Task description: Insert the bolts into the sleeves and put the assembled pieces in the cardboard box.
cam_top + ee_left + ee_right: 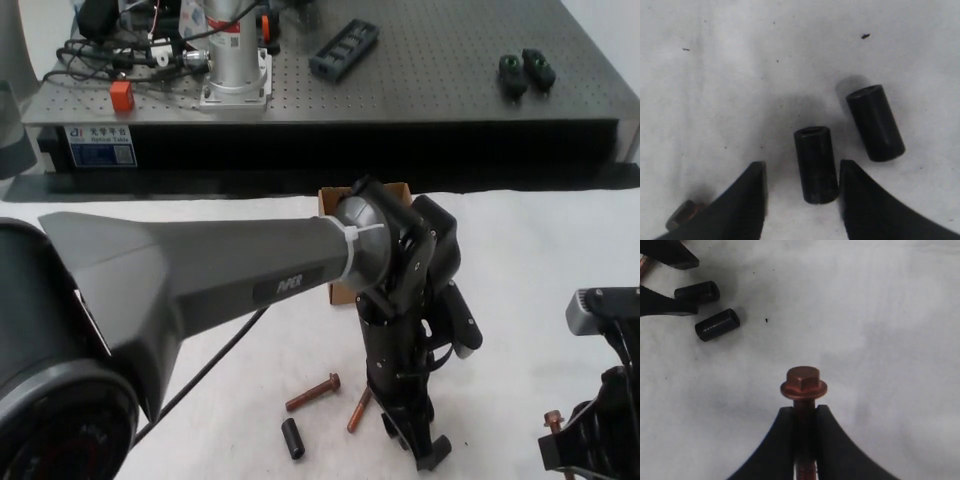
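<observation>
My left gripper hangs low over the white cloth, open, with an upright-lying black sleeve between its fingers. A second black sleeve lies just beside it. In the high view the left gripper points down near two loose copper bolts and another sleeve. My right gripper is shut on a copper bolt, whose hex head sticks out past the fingertips; it sits at the near right. The cardboard box stands behind the left arm, mostly hidden.
A metal breadboard bench runs along the back with a silver post, cables, a black tray and two black parts. White cloth lies open to the right of the box.
</observation>
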Action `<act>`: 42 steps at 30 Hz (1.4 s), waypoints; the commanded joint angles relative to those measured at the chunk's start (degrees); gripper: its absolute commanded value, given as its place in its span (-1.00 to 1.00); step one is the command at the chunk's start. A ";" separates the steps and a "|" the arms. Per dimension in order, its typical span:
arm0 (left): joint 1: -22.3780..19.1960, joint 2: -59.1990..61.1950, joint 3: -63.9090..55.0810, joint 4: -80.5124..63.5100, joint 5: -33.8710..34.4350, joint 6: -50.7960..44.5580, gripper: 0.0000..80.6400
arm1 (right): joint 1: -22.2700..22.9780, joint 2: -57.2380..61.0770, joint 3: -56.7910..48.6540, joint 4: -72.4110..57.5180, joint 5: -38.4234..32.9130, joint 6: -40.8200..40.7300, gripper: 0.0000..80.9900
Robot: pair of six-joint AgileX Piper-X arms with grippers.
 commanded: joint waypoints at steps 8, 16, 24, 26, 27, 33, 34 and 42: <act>-0.82 2.49 -0.48 -0.86 -0.40 0.69 -0.20 | -0.28 -0.57 -0.14 -0.57 -0.83 1.57 -0.89; -1.69 2.68 -0.48 -1.20 -0.54 -0.76 -0.85 | -0.28 -0.57 -0.14 -0.57 -0.83 1.57 -0.89; -0.51 -2.57 0.83 -1.65 0.36 -10.41 -0.98 | -0.28 -0.98 -0.14 -7.42 -5.86 3.82 -0.89; 1.00 -7.67 4.87 -5.65 0.78 -14.20 -0.98 | -0.28 -1.86 -0.14 -10.98 -10.06 6.26 -0.89; 1.87 -10.89 8.02 -8.60 1.53 -16.89 -0.98 | -0.28 -2.50 -0.14 -13.40 -12.16 7.96 -0.89; 3.94 -31.27 34.58 -37.75 13.05 -29.95 -0.98 | 2.95 -4.68 2.52 -43.42 -25.22 27.21 -0.89; 3.94 -34.23 38.82 -43.54 15.79 -31.15 -0.98 | 4.06 -4.68 3.29 -49.66 -25.42 30.96 -0.89; 3.94 -46.81 54.63 -74.95 23.33 -44.83 -0.98 | 10.58 -3.34 4.48 -67.45 -24.86 39.36 -0.89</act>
